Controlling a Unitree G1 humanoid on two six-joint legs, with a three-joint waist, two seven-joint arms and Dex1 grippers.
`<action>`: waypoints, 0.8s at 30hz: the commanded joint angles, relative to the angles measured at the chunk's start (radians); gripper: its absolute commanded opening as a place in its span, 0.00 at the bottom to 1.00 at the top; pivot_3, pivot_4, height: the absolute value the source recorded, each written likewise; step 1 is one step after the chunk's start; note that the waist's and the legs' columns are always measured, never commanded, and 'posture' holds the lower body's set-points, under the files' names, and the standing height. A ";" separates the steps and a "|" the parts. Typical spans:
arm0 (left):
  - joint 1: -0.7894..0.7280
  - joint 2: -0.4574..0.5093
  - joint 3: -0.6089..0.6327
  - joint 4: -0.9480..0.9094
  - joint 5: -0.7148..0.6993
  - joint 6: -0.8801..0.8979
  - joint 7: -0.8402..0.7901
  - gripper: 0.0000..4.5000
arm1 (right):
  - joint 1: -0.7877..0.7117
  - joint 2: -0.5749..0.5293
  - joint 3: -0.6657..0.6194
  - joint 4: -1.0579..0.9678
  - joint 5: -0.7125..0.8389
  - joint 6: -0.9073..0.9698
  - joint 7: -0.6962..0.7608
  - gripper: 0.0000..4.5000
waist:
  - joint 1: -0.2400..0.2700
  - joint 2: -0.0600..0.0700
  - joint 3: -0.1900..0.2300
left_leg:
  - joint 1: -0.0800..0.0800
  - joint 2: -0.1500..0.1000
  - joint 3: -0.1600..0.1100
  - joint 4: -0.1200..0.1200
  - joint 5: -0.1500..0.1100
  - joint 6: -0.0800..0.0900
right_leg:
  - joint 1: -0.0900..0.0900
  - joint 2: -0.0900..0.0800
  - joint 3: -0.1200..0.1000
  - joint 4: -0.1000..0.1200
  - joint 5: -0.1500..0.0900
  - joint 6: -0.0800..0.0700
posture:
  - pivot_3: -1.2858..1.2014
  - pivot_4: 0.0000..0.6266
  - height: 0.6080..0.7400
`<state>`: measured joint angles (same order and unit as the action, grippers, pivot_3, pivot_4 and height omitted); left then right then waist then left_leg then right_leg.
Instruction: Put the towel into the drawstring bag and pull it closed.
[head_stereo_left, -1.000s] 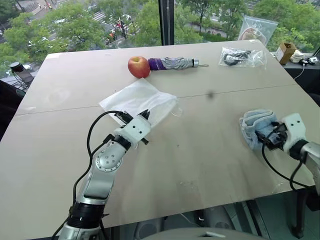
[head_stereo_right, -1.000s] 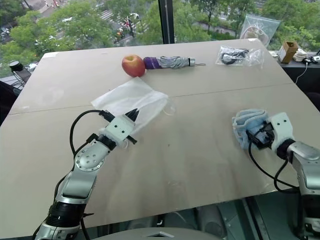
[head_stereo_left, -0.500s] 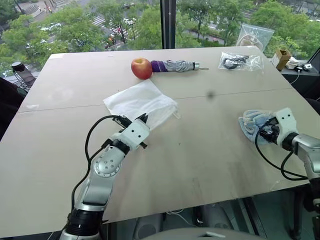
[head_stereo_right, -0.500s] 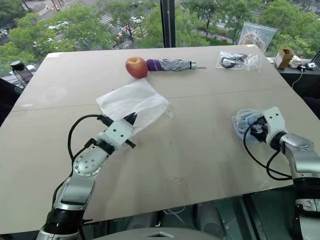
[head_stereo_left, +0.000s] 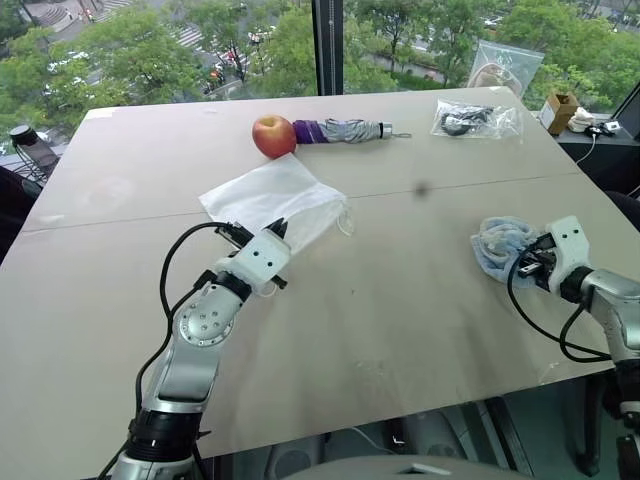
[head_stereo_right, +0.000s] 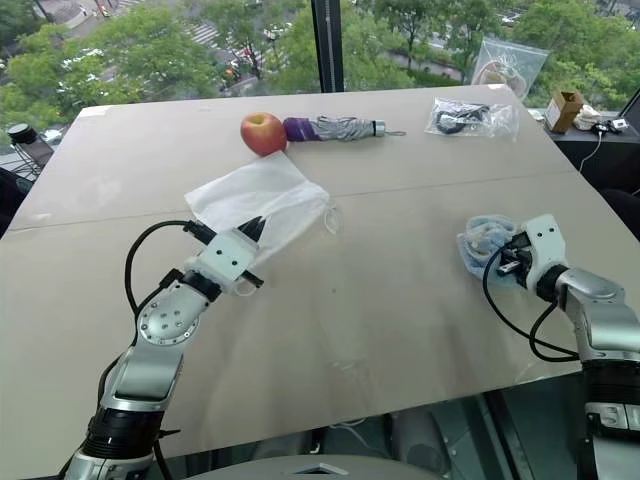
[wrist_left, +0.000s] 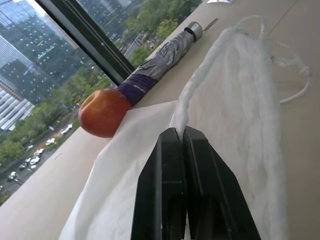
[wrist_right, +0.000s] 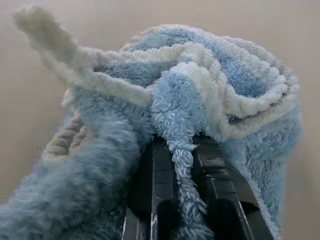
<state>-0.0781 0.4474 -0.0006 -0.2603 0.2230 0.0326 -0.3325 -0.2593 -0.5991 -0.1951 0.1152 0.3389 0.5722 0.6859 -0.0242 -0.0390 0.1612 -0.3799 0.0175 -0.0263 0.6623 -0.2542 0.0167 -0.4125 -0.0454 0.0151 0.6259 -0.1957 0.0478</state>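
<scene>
The white drawstring bag (head_stereo_left: 275, 200) lies flat on the table, left of centre, with its cords (wrist_left: 292, 75) trailing off its right side. My left gripper (head_stereo_left: 283, 228) is shut on the bag's near edge, and the left wrist view shows its black fingers (wrist_left: 170, 165) pinching the white fabric. The light-blue fluffy towel (head_stereo_left: 497, 243) sits bunched on the table at the right. My right gripper (head_stereo_left: 520, 262) is shut on it from the right side. In the right wrist view a fold of towel (wrist_right: 180, 105) is clamped between the two fingers.
A red apple (head_stereo_left: 274, 136) and a folded purple-grey umbrella (head_stereo_left: 345, 130) lie behind the bag. At the far right are a clear packet with a black cable (head_stereo_left: 477, 118), another clear bag (head_stereo_left: 508, 68) and a small cardboard box (head_stereo_left: 560, 108). The table's right edge is close to the towel.
My right gripper has closed on the towel and shifted a little to the left with it. The left gripper stays shut on the bag in the same place.
</scene>
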 joint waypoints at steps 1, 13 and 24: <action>-0.050 -0.006 0.046 -0.017 -0.096 0.046 -0.034 0.00 | -0.042 0.073 -0.052 -0.150 0.242 0.169 0.062 0.02 | -0.002 0.003 0.003 | 0.000 0.000 0.000 -0.001 0.000 0.000 | -0.001 0.001 0.000 0.000 0.000 -0.001 | 0.52 0.24 1.00; -0.165 -0.037 0.097 -0.065 -0.362 0.351 -0.119 0.00 | -0.169 0.319 -0.130 -0.400 0.755 0.470 -0.182 0.02 | 0.012 0.017 0.012 | -0.007 0.000 0.000 -0.004 0.000 0.000 | -0.006 0.004 -0.003 -0.001 0.003 0.003 | 0.52 0.24 1.00; -0.170 -0.017 0.097 -0.152 -0.517 0.487 -0.179 0.00 | -0.290 0.344 0.230 -0.321 0.470 0.296 -0.109 0.02 | 0.007 0.018 0.012 | -0.008 0.000 0.000 -0.004 0.000 0.000 | -0.008 0.004 -0.003 -0.001 0.003 0.003 | 0.52 0.24 1.00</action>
<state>-0.2505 0.4210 0.0868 -0.3478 -0.2653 0.5174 -0.4982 -0.5292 -0.2497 -0.0011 -0.2216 0.8639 0.9215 0.5475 -0.0167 -0.0211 0.1733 -0.3875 0.0174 -0.0263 0.6588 -0.2542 0.0168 -0.4205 -0.0414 0.0126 0.6252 -0.1930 0.0506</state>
